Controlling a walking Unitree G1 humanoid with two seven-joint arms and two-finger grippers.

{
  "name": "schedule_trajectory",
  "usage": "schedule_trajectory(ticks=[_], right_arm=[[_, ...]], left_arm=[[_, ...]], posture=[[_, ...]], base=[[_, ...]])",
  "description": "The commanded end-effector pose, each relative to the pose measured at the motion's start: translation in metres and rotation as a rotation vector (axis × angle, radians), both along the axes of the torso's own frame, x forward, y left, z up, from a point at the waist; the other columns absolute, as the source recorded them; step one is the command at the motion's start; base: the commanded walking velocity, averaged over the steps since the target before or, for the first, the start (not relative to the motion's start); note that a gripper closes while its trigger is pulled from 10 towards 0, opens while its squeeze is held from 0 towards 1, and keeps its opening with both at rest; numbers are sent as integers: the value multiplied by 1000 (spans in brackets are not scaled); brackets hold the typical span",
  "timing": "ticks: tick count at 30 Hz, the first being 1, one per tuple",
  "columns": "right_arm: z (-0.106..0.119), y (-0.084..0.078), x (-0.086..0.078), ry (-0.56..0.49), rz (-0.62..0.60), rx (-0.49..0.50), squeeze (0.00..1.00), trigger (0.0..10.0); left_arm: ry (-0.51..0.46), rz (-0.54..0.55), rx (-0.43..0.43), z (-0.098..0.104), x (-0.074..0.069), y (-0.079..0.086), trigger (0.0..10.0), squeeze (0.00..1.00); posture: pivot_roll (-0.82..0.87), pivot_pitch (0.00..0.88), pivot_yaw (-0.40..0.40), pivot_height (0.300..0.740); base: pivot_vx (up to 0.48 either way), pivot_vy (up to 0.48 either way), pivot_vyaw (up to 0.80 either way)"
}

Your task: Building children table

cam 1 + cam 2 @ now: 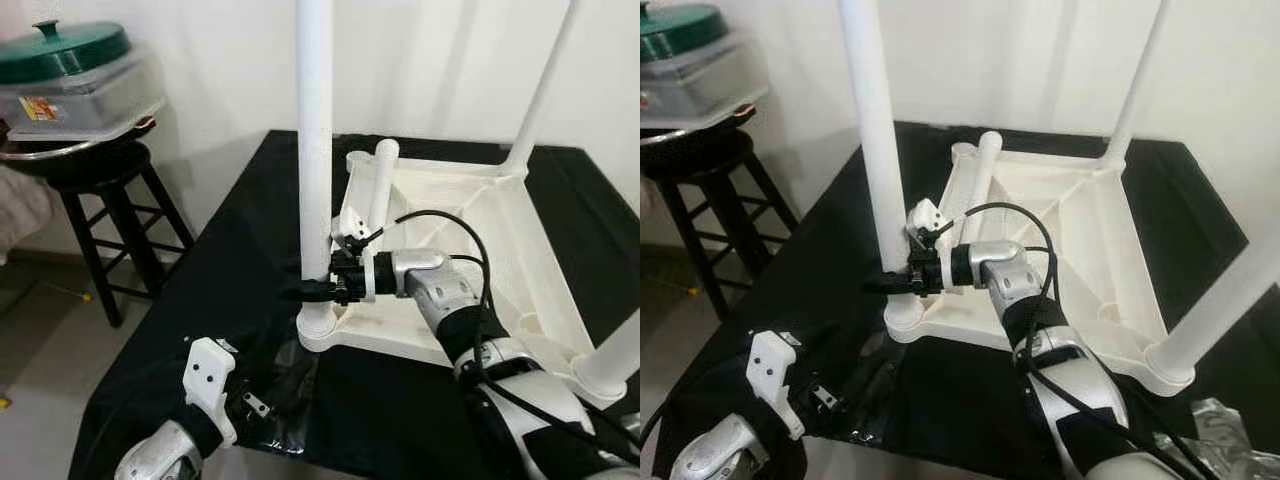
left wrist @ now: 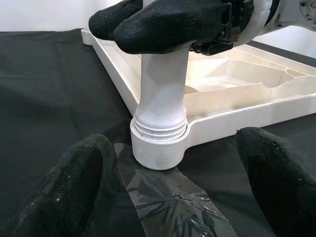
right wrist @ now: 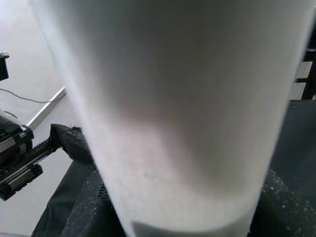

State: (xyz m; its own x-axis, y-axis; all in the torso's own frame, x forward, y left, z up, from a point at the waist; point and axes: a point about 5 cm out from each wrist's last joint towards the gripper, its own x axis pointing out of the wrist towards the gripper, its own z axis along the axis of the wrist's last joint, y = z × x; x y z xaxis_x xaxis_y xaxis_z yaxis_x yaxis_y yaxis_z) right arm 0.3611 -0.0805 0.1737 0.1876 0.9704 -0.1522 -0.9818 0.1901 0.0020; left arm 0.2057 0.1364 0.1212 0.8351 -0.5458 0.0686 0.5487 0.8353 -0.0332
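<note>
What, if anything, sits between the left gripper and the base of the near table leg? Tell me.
Nothing solid. The left gripper hangs open just short of the leg and its corner socket; only flat crumpled plastic film lies on the black cloth between them. The right gripper already clamps the leg higher up.

Black wooden stool point(image 1: 110, 215) at left, carrying a pan point(image 1: 75, 150). Green lid point(image 1: 65, 48) on clear container point(image 1: 85, 98) above. Crinkled clear plastic film point(image 2: 168, 202) on black cloth point(image 1: 200, 300).

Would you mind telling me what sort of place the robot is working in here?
Probably a room in a home: a black wooden stool against a plain white wall carries a lidded cooking pan, beside a black-draped table.
</note>
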Motion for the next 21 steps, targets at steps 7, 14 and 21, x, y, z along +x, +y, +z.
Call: schedule_trajectory(ticks=[7, 14, 21], right_arm=[[-68, 4, -49, 151, -847, -17, 0, 0], [-60, 5, -35, 85, -716, -51, 0, 0], [-31, 20, -37, 100, -533, -21, 1000, 10000]], left_arm=[[26, 13, -9, -5, -4, 4, 10000, 0], [28, 17, -5, -6, -3, 4, 10000, 0], [22, 42, -14, -5, -3, 6, 10000, 0]], posture=[[6, 41, 3, 740], [5, 27, 2, 740], [14, 29, 3, 740]], base=[[0, 0, 0], [0, 0, 0], [0, 0, 0]])
